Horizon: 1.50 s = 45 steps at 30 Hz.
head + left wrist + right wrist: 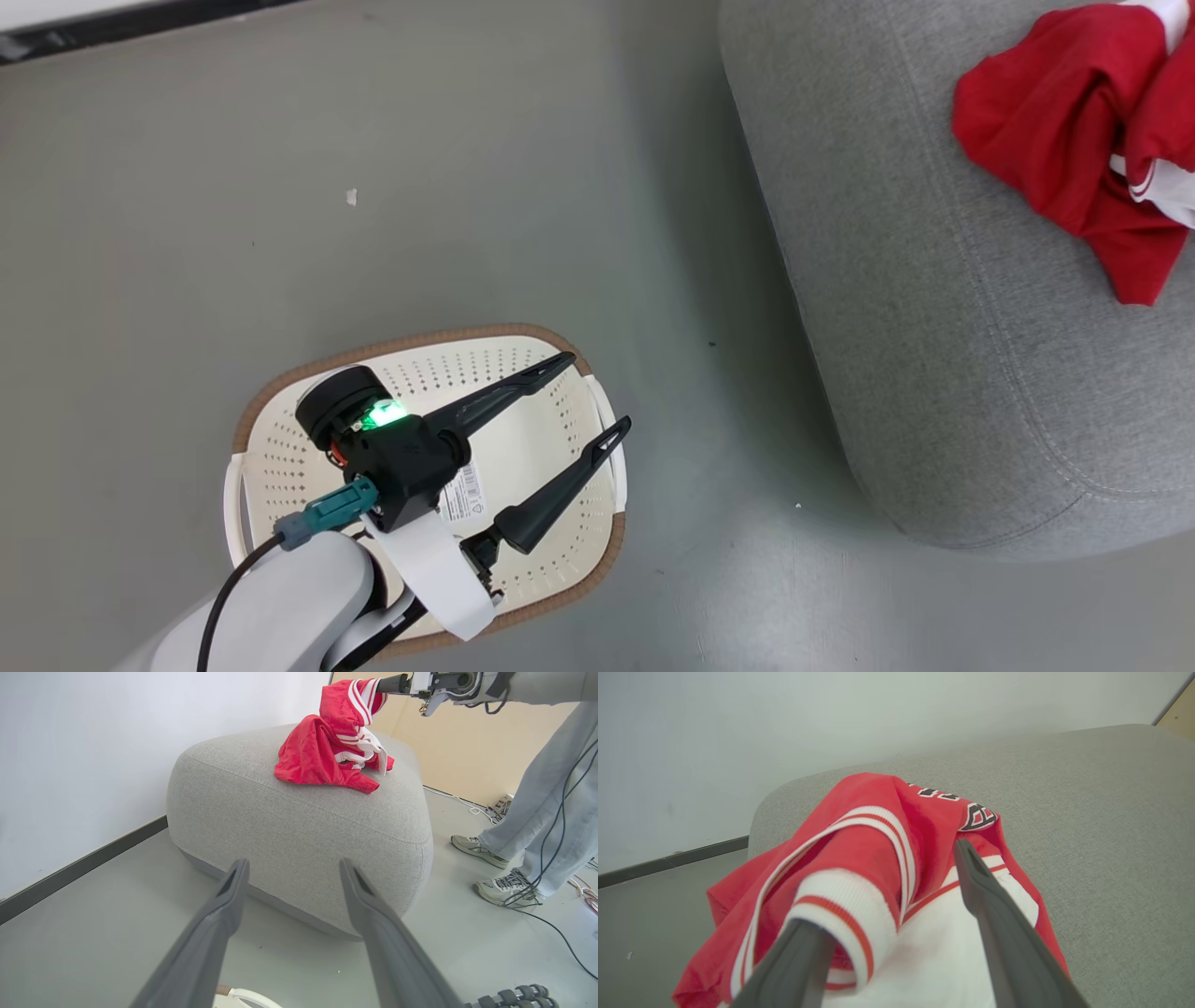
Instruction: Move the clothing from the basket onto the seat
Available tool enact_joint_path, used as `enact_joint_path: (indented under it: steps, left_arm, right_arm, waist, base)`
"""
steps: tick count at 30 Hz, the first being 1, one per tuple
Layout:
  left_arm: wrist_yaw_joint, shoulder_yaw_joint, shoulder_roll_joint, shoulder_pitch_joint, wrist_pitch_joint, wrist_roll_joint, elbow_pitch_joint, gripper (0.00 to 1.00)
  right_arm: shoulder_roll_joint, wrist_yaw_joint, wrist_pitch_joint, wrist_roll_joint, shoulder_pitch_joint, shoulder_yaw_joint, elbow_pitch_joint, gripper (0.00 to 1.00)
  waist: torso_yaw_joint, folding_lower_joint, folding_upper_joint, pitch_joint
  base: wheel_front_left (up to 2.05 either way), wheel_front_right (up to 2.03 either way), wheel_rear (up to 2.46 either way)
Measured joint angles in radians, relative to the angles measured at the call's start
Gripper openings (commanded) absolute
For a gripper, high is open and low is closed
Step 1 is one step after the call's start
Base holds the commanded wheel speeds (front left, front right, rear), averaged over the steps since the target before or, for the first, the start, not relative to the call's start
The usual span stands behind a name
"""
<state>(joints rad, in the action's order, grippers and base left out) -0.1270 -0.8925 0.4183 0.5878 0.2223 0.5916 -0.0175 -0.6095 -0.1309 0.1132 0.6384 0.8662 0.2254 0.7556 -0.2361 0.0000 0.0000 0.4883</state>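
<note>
The red clothing [1055,140] with white trim lies bunched on top of the grey seat [934,327]. My right gripper [882,886] stands open over it, and a white-striped fold of the clothing [868,849] hangs over its left finger. In the left wrist view the right gripper [380,686] reaches into the top of the raised clothing [317,756] above the seat [289,826]. My left gripper [597,392] is open and holds nothing. It hovers over the cream basket [420,336], whose bottom shows a white label.
A person's legs [546,793] and shoes stand on the floor right of the seat in the left wrist view, with dark cables trailing there. A white wall with a dark baseboard [84,868] runs behind the seat. Grey floor separates basket and seat.
</note>
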Motion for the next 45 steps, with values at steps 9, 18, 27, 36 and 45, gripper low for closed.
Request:
enact_joint_path:
  steps: [9,18,27,36,45]
  left_arm:
    - [0.000,0.002,-0.006,-0.005,0.009,0.025,0.031,1.00]
    - [0.000,0.013,-0.022,-0.036,0.020,0.034,0.054,1.00]
    - [0.015,0.052,-0.040,-0.080,0.026,0.051,0.078,1.00]
    - [0.046,0.105,-0.042,-0.097,0.026,0.051,0.093,1.00]
    - [0.073,0.154,-0.044,-0.128,0.027,0.058,0.102,1.00]
  right_arm:
    - [0.022,0.000,-0.065,0.084,-0.052,0.051,-0.042,1.00]
    - [-0.017,0.000,-0.083,0.128,-0.088,0.062,-0.100,1.00]
    - [-0.053,0.000,-0.081,0.135,-0.124,0.093,-0.189,1.00]
    - [-0.065,0.000,-0.068,0.135,-0.152,0.128,-0.262,1.00]
    - [-0.083,0.000,-0.022,0.133,-0.168,0.153,-0.316,1.00]
  waist:
    - [-0.010,0.0000,0.0000,-0.058]
    - [-0.020,0.0000,0.0000,-0.124]
    - [-0.021,0.0000,0.0000,-0.190]
    - [-0.003,0.0000,0.0000,-0.248]
    - [0.035,0.0000,0.0000,-0.291]
  base:
    - [0.00,0.00,0.00]
    - [0.00,0.00,0.00]
    - [0.00,0.00,0.00]
    - [0.00,0.00,0.00]
    - [0.00,0.00,0.00]
